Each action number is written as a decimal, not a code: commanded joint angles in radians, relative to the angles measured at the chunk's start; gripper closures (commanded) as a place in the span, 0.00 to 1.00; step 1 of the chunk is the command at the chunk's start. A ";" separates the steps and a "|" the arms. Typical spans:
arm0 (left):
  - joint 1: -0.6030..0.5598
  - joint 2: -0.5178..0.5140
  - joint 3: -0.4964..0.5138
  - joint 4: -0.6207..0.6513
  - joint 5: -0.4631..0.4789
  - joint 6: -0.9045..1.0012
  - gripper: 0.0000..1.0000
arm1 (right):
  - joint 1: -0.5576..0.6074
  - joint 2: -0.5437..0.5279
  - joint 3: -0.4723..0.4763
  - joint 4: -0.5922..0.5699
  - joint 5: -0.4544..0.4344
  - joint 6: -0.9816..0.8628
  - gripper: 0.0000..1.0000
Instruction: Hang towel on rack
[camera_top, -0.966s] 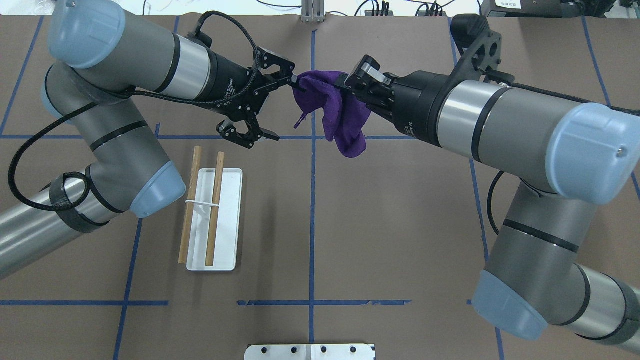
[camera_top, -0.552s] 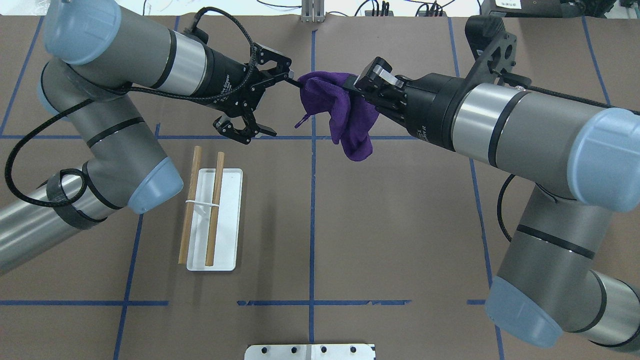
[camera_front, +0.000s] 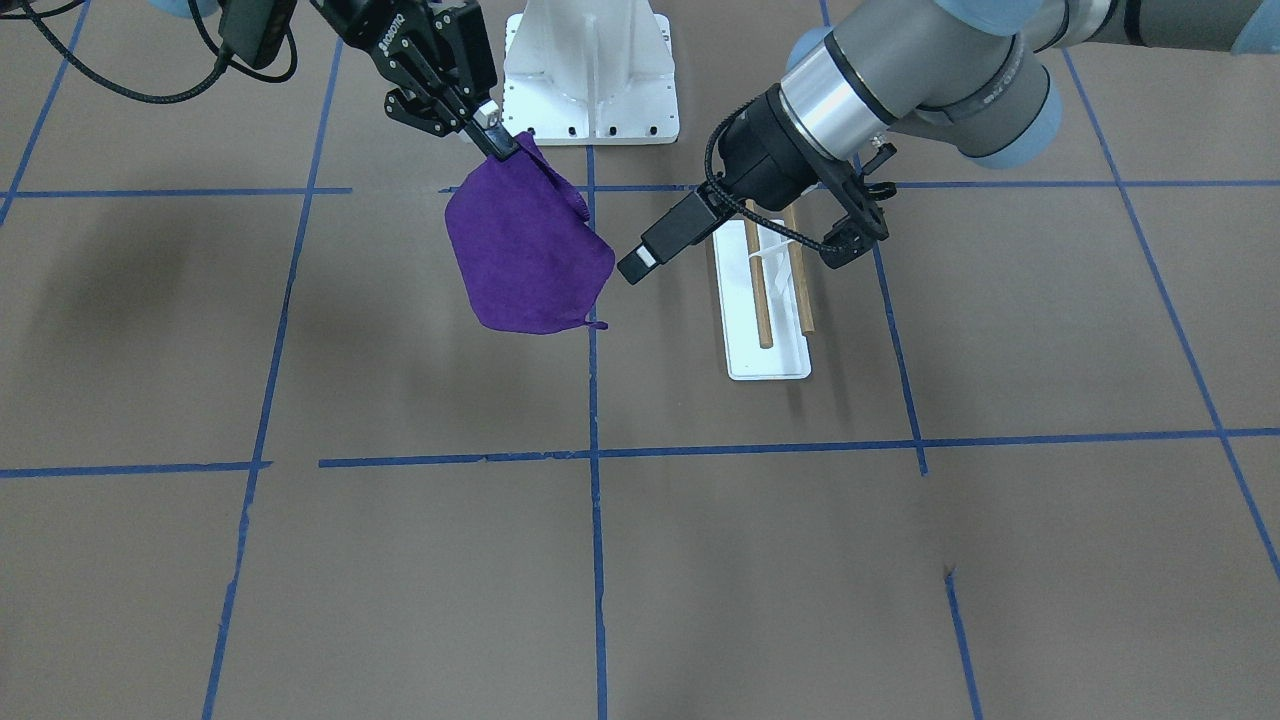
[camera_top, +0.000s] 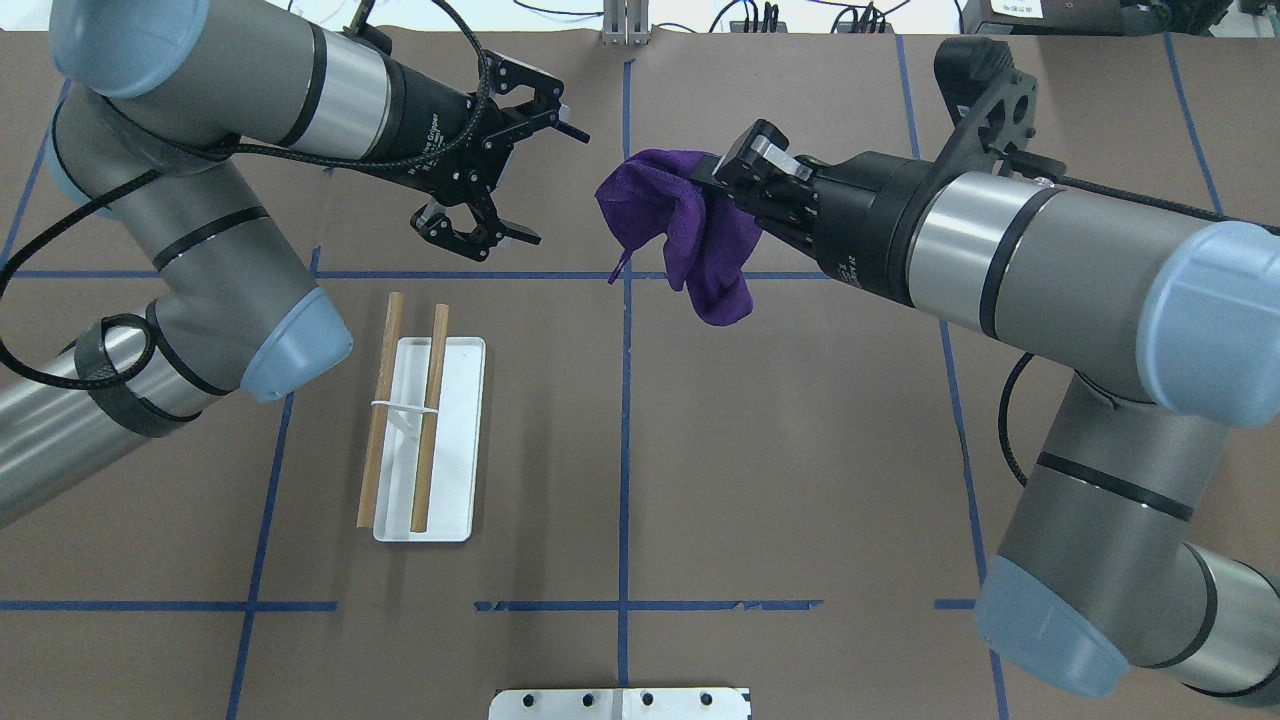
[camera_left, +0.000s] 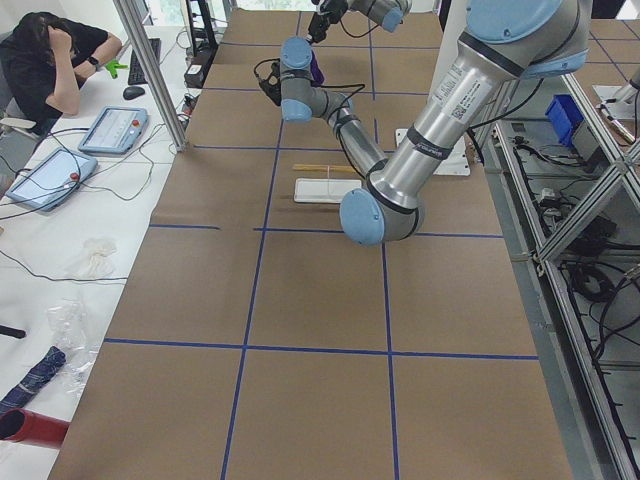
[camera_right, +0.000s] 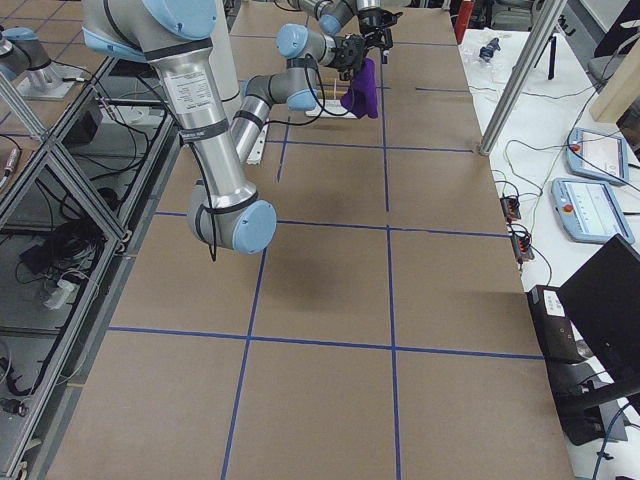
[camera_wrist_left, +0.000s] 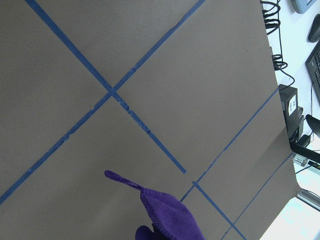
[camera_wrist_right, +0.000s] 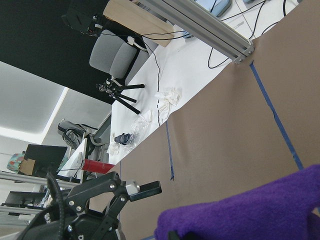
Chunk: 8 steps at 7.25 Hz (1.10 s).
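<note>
Above the far half of the table (camera_top: 800, 450), the towel (camera_top: 690, 225) now hangs off the right gripper (camera_top: 716, 176) alone, clamped on an upper corner. A second ago one finger of the left gripper (camera_top: 560, 187) was right at the opposite corner; it has since backed off toward its own side, jaws spread wide, holding nothing, with a clear gap to the cloth. My read: the second-corner pinch didn't take (or was dropped), so the towel isn't stretched between two arms and can't be laid over a bar yet. The rack (camera_top: 455, 450) sits untouched on the left side, well apart from the towel, both dowels (camera_top: 431, 420) bare. Hanging not started. View differences: overhead shows the cloth as a bunched fold with the loose thread (camera_top: 620, 268) dangling; the front-facing camera shows it is really a broad flat sheet hanging clear of the table, thread at the bottom. Front view also puts the left gripper over the rack's far end, which overhead doesn't suggest. Left wrist cam catches only the thread corner at the bottom edge, no fingers; right wrist cam shows purple fuzz plus the left gripper's splayed fingers.
</note>
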 joint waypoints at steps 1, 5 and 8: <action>0.003 -0.009 0.001 -0.001 0.000 -0.008 0.02 | -0.058 0.009 0.000 0.000 -0.073 0.000 1.00; 0.042 -0.009 0.001 -0.002 0.000 -0.007 0.02 | -0.079 0.024 0.000 0.000 -0.103 -0.001 1.00; 0.043 -0.009 0.001 -0.004 0.000 -0.004 0.46 | -0.081 0.024 0.002 0.000 -0.118 -0.004 1.00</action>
